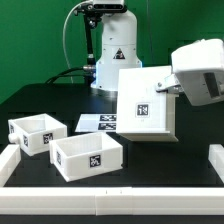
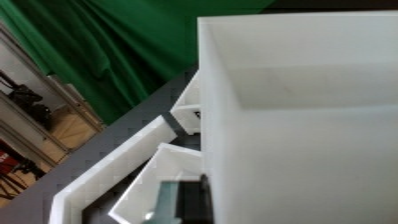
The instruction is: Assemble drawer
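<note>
A large open white box, the drawer's casing, hangs tilted above the table with a marker tag on its facing side. My gripper is shut on the box's upper wall on the exterior view's right. Two small open white drawer boxes stand on the black table, one at the exterior view's left and one nearer the front. In the wrist view the casing fills most of the frame. My gripper pinches its wall, with one finger showing outside it. A drawer box's rim lies below.
The marker board lies flat behind the drawer boxes. The robot's base stands at the back. Low white rails border the table at the front, the left and the right. A green curtain hangs behind.
</note>
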### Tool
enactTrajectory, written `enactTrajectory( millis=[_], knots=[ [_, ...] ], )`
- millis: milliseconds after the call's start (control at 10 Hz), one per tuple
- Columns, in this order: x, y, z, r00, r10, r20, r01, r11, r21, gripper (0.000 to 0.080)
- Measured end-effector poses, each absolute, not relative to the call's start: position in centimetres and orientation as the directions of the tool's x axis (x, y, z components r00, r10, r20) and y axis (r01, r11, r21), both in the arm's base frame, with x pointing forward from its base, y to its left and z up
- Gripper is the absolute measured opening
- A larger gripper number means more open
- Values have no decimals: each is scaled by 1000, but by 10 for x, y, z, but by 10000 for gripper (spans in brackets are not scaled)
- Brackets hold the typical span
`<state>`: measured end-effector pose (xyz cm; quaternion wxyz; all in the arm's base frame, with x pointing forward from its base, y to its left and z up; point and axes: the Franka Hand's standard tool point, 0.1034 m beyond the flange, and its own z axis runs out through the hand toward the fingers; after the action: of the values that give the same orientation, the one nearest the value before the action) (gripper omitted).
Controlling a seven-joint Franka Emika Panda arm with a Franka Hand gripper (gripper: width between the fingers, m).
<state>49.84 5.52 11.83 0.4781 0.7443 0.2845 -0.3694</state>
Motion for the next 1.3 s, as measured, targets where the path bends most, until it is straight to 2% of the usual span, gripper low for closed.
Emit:
enactTrajectory(
  millis=[100, 200, 300, 400, 500, 600, 900, 1300],
  knots=[
    [498, 55, 118, 564, 71, -823, 777, -381, 500, 31],
    [498, 55, 118, 564, 71, -823, 777, -381, 500, 129],
    [498, 55, 118, 564, 71, -823, 778, -381, 500, 264],
    [498, 55, 118, 564, 71, -823, 778, -381, 500, 264],
    [498, 55, 118, 564, 71, -823, 778, -381, 500, 497],
    [498, 55, 118, 564, 71, -823, 778, -381, 500, 605],
    [498, 55, 116, 562, 70, -824, 778, -382, 499, 645],
    [510, 67, 95, 567, 76, -820, 779, -372, 505, 649]
  ],
)
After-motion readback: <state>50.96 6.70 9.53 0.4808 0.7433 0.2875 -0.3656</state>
